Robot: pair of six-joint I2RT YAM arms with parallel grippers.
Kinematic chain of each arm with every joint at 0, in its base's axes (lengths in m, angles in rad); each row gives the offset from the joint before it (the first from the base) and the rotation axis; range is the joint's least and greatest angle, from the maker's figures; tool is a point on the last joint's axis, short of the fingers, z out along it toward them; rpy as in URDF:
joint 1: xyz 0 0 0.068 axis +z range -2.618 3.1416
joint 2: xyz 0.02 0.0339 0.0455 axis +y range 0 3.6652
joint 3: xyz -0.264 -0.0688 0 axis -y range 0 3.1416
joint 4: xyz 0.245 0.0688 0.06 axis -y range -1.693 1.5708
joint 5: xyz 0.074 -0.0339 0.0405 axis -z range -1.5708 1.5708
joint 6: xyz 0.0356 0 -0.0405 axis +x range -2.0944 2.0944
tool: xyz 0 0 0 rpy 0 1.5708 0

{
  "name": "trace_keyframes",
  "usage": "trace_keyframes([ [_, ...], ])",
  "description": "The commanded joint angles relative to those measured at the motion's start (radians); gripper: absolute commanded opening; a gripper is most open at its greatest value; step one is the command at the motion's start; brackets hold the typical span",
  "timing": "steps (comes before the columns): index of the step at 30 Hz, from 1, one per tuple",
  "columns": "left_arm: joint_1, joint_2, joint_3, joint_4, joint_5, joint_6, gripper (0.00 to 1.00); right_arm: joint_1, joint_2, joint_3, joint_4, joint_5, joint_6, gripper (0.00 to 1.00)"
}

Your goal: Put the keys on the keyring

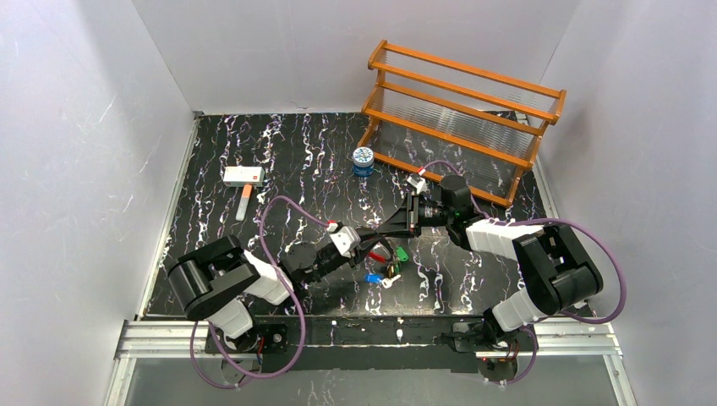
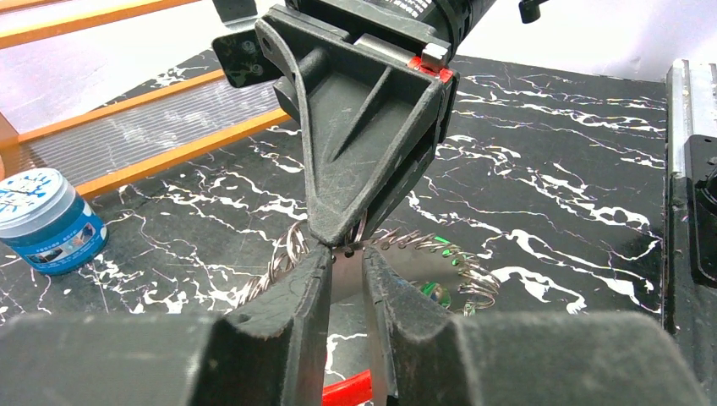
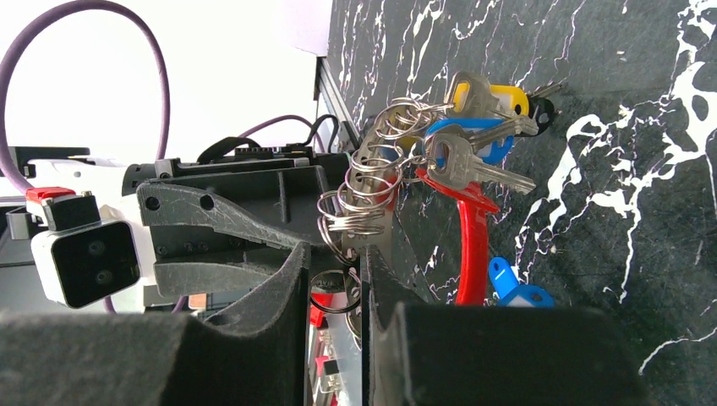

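Note:
The keyring (image 3: pixel 372 182) is a coil of silvery wire loops held above the black marbled table. On it hang several keys: yellow-headed (image 3: pixel 499 100), blue-headed (image 3: pixel 473 135), plain silver (image 3: pixel 461 165) and red (image 3: pixel 472 245). A green key (image 2: pixel 438 292) shows beside the coil (image 2: pixel 279 262). My left gripper (image 2: pixel 347 254) and right gripper (image 3: pixel 336 262) meet tip to tip at the coil's end. Each is shut narrowly on it, with a flat silvery piece between the left fingers and a small ring across the right ones. From above, the left gripper (image 1: pixel 370 245) and right gripper (image 1: pixel 387 232) join mid-table.
A loose blue key (image 1: pixel 372 277) lies on the table under the grippers. A small blue-and-white tin (image 1: pixel 363 161) stands at the back, with an orange wooden rack (image 1: pixel 461 110) behind it to the right. A white box (image 1: pixel 243 175) lies at the back left.

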Motion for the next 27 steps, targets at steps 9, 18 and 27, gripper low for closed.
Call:
trace_keyframes([
  [9,-0.006,0.040,0.066,0.251,-0.017,-0.009,0.15,0.003,-0.028,0.023,0.071,-0.030,0.029,0.01],
  [18,-0.006,0.040,0.056,0.250,-0.050,-0.014,0.00,0.004,-0.031,0.019,0.076,-0.029,0.027,0.01],
  [27,-0.006,-0.025,-0.020,0.251,-0.088,-0.015,0.00,-0.014,-0.088,0.032,0.028,-0.017,-0.059,0.68],
])
